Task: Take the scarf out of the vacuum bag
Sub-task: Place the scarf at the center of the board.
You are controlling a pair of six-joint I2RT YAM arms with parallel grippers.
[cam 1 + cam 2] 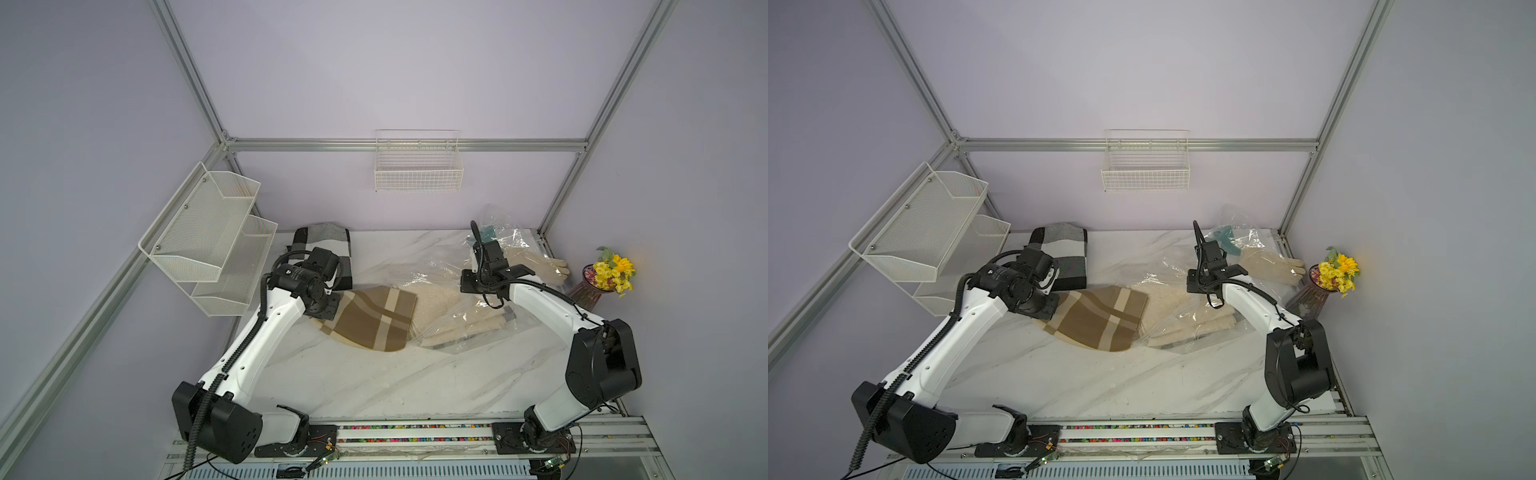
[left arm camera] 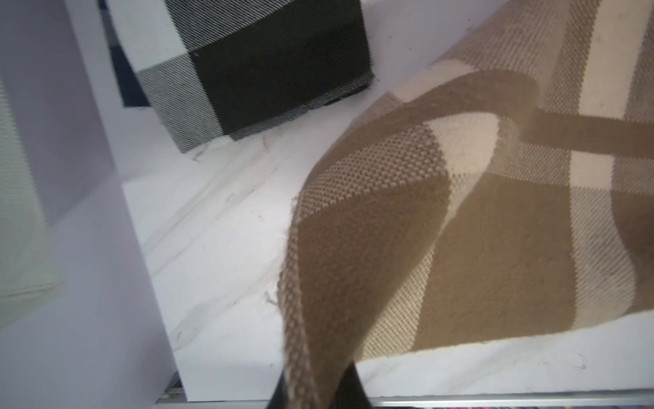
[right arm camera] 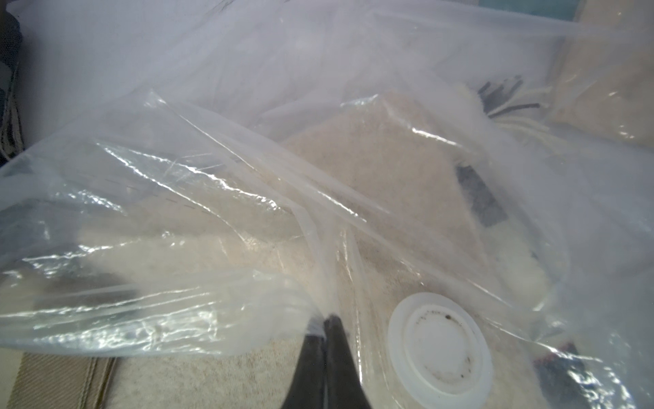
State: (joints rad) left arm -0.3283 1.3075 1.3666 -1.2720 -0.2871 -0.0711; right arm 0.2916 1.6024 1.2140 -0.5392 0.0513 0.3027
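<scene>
Left gripper (image 2: 315, 389): pinches one end of the scarf (image 1: 370, 320), fingers pressed together on the cloth, which rises off the worktop (image 1: 374, 382) in a fold in the left wrist view.

Scarf, tan plaid with cream stripes: lies near the middle of the worktop, a little toward the left edge, in both top views (image 1: 1100, 318). Spreads flat away from the pinched end toward the vacuum bag (image 1: 469, 328). Meets or overlaps the cream fabric (image 1: 436, 303) at its far end; cannot tell whether that end sits under film.

Right gripper (image 3: 323, 325): clamps a gathered ridge of the vacuum bag's film, fingers closed tight, just beside the round white valve cap (image 3: 439, 348).

Vacuum bag, crinkled and clear: sits right of the middle, reaching toward the right edge, loosely draped over the cream fabric (image 3: 382, 170). Shows dark and pale fringe strands through the film in the right wrist view.

Folded black-and-grey checked cloth (image 1: 328, 249): rests at the back edge toward the left corner, apart from the scarf.

Smaller clear bag (image 1: 498, 232) with something teal inside: stands at the back right corner, with a cream glove (image 1: 536, 262) beside it.

Vase of yellow flowers (image 1: 615, 270): stands past the right edge.
</scene>
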